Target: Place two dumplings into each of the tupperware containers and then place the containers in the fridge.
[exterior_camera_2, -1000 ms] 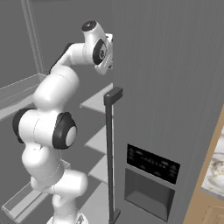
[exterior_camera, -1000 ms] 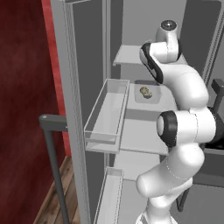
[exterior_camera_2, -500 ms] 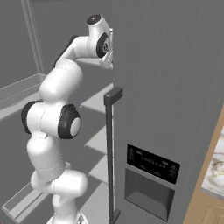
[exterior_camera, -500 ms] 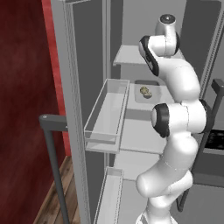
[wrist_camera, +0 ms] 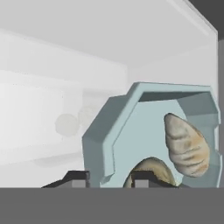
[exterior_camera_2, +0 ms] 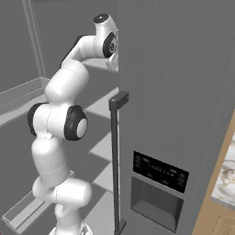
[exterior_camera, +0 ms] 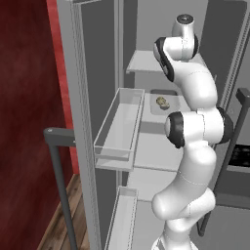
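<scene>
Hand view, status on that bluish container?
Hand slightly open, rim of the bluish container between its fingertips. Two dumplings inside. Second container with two dumplings on a lower fridge shelf. Nothing in the way.

A: Passage, fridge interior? The pale translucent bluish tupperware container (wrist_camera: 114,131) has its rim between the finger tips and is no obstacle.

B: Open room at 9 to 11 o'clock, towards the white back wall. In the left base view, the clear door bin (exterior_camera: 117,128) bounds the shelf at 9 o'clock.
</scene>
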Tool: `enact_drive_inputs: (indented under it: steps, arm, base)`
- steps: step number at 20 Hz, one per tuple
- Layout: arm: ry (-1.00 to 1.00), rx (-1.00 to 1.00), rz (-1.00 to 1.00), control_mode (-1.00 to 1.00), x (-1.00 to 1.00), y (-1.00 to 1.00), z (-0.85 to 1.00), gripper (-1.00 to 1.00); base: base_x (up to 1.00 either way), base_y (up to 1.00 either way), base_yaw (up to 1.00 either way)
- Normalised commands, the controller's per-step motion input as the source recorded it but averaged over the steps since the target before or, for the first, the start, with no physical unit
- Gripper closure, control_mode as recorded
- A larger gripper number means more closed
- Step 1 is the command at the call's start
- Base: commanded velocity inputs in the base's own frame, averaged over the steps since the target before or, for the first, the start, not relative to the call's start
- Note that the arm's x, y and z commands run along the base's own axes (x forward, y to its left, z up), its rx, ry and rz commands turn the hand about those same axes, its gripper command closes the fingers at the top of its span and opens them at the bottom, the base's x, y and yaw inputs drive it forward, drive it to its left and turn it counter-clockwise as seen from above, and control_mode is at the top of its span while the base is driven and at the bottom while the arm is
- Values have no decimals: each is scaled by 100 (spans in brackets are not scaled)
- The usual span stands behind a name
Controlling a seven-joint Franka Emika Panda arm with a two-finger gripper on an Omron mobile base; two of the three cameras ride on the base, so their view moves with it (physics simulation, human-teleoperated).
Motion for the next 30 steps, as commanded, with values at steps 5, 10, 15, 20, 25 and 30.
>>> enact_drive_inputs:
  steps: [5, 10, 15, 20, 25, 30]
  arm:
    - [0, 0, -1, -100, -3, 0, 2, -100]
    - [0, -2, -8, -100, -50, 8, 7, -100]
    - [4, -1, -3, -100, -87, 11, 0, -100]
    - [-10, -1, 0, -100, -100, 24, -4, -100]
    - [-28, 0, 0, -100, -100, 9, -1, -100]
    - [-4, 0, 0, -100, -100, 4, -31, -100]
  base:
    - [0, 0, 0]
    - [0, 0, 0]
    - [0, 0, 0]
    - [0, 0, 0]
    - [0, 0, 0]
    - [0, 0, 0]
